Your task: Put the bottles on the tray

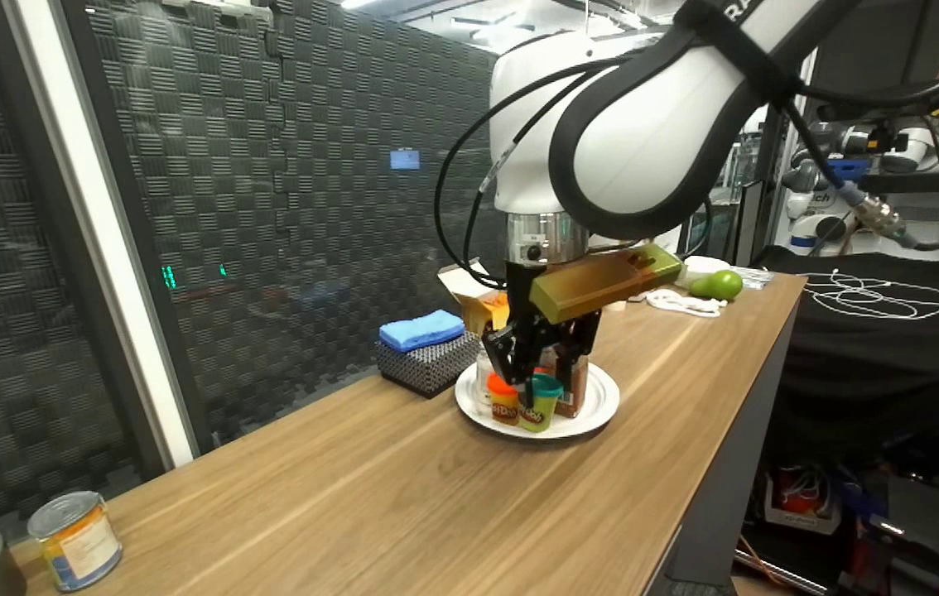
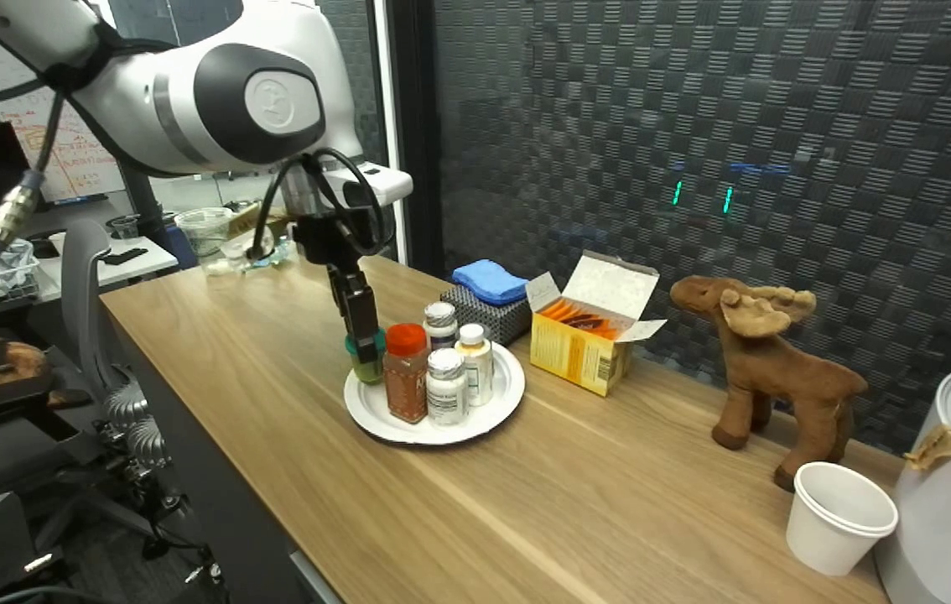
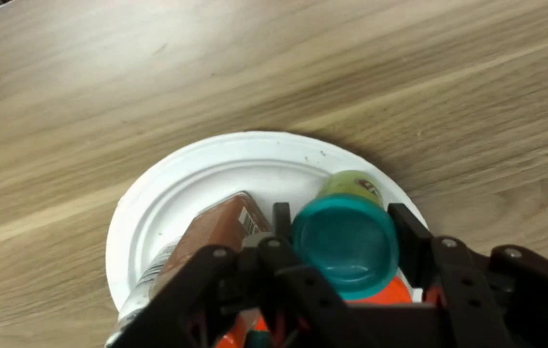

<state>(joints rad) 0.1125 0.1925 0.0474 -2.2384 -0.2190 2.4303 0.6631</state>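
The claw is pinching one teal-lidded tub, its two fingers close against opposite sides of the lid. That tub is at the one round white plate, inside the rim; whether its base bears on the plate I cannot tell.

Six of the task's containers show within the plate's circle. Two are small tubs: the teal-lidded one and, just beside it, one orange-lidded tub. One is a red-capped jar, upright, with reddish-brown sides. Three are white-capped bottles, all upright and clustered next to the jar in an exterior view: one plain white bottle, one yellowish-labelled bottle and one dark-banded bottle.

On the wooden table, one black patterned box stands just beside the plate, with one folded blue cloth lying on top. Near it is one yellow box, flaps up, its orange packets overlapping too much to count. Farther along are one brown plush moose and nested paper cups, two rims showing. Well apart from the plate, in an exterior view, are one tin can and one roll of tape.
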